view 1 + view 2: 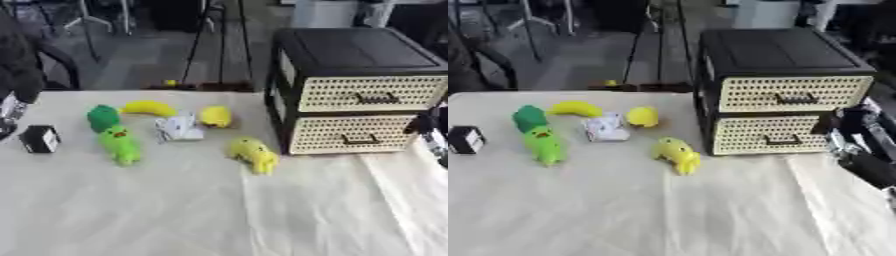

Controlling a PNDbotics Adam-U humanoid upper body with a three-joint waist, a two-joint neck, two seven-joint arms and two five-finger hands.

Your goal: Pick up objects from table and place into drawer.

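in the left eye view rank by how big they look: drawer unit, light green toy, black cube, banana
1. drawer unit
2. light green toy
3. banana and black cube look about alike; I would not rank them.

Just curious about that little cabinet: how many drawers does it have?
2. The upper drawer sits just under the black top of the cabinet; the lower drawer is directly beneath it, at table level. Both are shut, each with a dark handle.
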